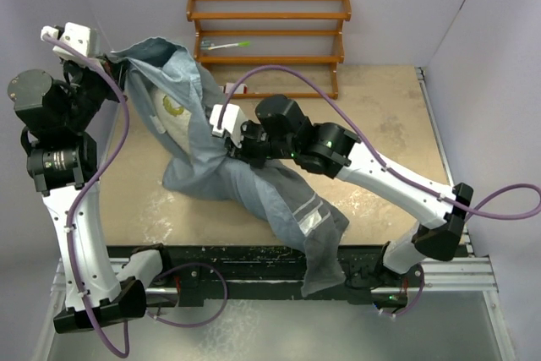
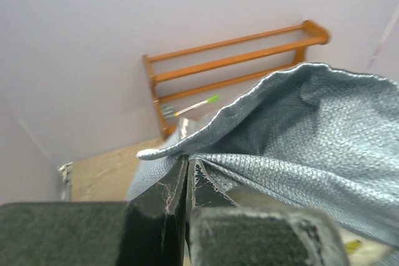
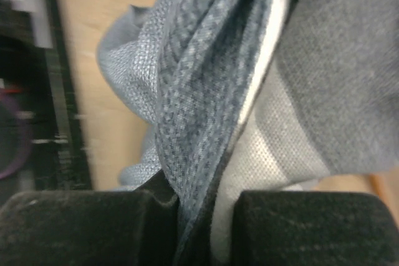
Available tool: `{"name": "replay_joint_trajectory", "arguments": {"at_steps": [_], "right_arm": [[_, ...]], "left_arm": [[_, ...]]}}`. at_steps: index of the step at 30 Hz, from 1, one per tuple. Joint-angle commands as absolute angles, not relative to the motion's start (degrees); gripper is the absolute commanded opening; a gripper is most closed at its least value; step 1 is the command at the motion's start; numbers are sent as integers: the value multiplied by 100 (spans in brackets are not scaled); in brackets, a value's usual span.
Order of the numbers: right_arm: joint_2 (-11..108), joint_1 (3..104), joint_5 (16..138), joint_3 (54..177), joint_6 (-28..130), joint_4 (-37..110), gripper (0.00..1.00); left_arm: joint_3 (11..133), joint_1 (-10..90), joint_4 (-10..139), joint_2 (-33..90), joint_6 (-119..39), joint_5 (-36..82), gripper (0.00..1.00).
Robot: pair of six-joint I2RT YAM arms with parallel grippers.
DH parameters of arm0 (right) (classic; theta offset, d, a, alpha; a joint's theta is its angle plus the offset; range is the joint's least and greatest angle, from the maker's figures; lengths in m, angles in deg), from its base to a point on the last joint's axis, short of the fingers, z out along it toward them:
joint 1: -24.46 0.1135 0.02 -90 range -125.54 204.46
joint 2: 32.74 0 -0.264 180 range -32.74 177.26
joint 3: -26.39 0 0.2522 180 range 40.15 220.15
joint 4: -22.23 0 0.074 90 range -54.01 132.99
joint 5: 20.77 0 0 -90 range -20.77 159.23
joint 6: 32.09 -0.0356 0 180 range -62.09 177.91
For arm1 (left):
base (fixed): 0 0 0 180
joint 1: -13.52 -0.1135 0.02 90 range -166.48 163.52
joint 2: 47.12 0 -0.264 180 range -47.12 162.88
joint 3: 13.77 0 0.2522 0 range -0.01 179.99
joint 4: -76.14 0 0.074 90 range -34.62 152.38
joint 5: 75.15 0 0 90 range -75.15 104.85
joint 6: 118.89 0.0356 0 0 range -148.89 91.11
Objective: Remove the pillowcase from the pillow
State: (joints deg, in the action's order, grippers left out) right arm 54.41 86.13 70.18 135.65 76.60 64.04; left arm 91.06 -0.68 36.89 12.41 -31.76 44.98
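Well, mid-peel: left jaws, right jaws both pinching grey white-striped fabric pillowcase (image 1: 254, 183); plump cream quilted pillow (image 1: 179, 122) half-bared. Next, probably: drag cover clear.

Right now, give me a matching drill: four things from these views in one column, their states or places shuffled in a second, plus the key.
1. left end effector
2. right end effector
3. pillow
4. wooden rack

A. at the table's far edge, by the back wall
B. shut on the pillowcase rim, raised at far left
C. partly showing in the pillowcase's open mouth
D. shut on bunched pillowcase fabric mid-table

Pairs: 1-B, 2-D, 3-C, 4-A
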Motion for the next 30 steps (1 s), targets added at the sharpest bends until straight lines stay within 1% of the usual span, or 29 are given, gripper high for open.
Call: {"name": "replay_joint_trajectory", "arguments": {"at_steps": [1, 4, 6, 8, 11, 12, 14, 16, 18, 20, 21, 22, 23, 25, 28, 30], "right_arm": [[4740, 8869, 4804, 12646, 9755, 5289, 0], [4552, 8982, 4876, 12242, 10606, 4306, 0], [4620, 8978, 5269, 12287, 10580, 4028, 0], [4859, 8981, 5839, 12573, 10312, 3980, 0], [5347, 8979, 6092, 13234, 9883, 3998, 1], [5457, 8984, 6327, 13367, 9562, 4074, 7], [5499, 8854, 6721, 13332, 8953, 4070, 27], [5236, 8735, 6882, 12795, 8529, 3548, 45], [4885, 8667, 6909, 12344, 8134, 3032, 60], [4580, 8624, 6959, 12116, 7725, 2802, 64], [4367, 8620, 7020, 12009, 7529, 2688, 70], [4225, 8615, 7054, 11929, 7366, 2626, 87], [4064, 8624, 7070, 11865, 7180, 2585, 98], [3712, 8619, 6921, 11662, 7050, 2376, 100], [3289, 8658, 7210, 11380, 6675, 2103, 100], [3149, 8830, 7172, 11295, 6672, 2201, 97]], "left_arm": [[9795, -176, 3967, 1241, -3722, 5144, 0], [9943, -178, 3502, 1219, -3670, 5608, 0], [9873, -175, 3215, 1146, -3594, 5861, 0], [9745, -180, 2974, 1039, -3535, 6082, 0], [9735, -182, 2842, 926, -3531, 6191, 0], [9814, -177, 2809, 910, -3524, 6195, 0], [9996, -174, 2713, 898, -3497, 6195, 0], [10146, -176, 2601, 889, -3456, 6263, 0], [10222, -180, 2506, 872, -3441, 6377, 0], [10218, -176, 2444, 862, -3473, 6499, 0], [10215, -177, 2434, 869, -3527, 6553, 0], [10212, -175, 2414, 878, -3583, 6595, 0], [10205, -172, 2390, 894, -3646, 6658, 0], [10205, -177, 2365, 923, -3770, 6771, 0], [10199, -173, 2413, 939, -3973, 6954, 0], [10236, -176, 2411, 981, -4082, 7065, 0]]}}
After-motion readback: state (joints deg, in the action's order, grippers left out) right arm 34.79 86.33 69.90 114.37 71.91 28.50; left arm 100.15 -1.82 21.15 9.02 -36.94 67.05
